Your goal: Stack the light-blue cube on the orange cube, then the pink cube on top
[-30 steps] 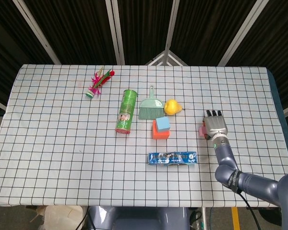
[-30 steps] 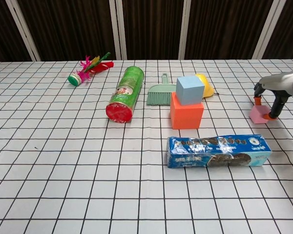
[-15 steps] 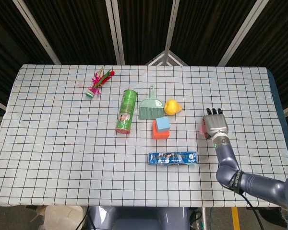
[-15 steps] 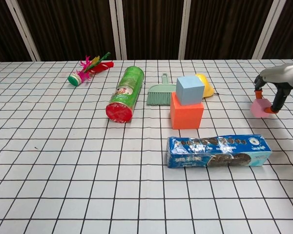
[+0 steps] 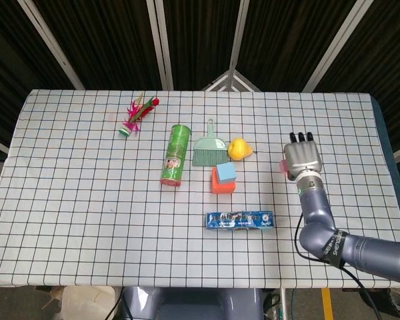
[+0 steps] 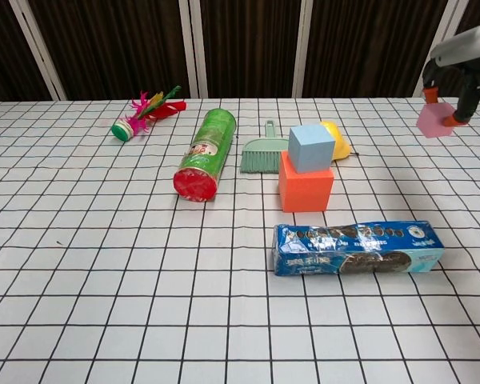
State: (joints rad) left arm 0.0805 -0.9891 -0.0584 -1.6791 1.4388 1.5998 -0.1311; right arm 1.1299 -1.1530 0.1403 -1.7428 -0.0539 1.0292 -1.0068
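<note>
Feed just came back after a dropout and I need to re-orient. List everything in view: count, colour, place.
Orange cube: 1, orange, table centre.
Blue cube: 1, light blue, stacked on the orange cube.
Pink cube: 1, pink, held in the air at the table's right.
Can: 1, green with a red end, lying left of the cubes.
Brush: 1, green, behind the cubes.
Yellow object: 1, yellow, behind the blue cube.
Biscuit pack: 1, blue, in front of the cubes.
Shuttlecock: 1, pink, green and red, far left.
Table: 1, white black-lined cloth.
Right hand: 1, grey, holds the pink cube.
</note>
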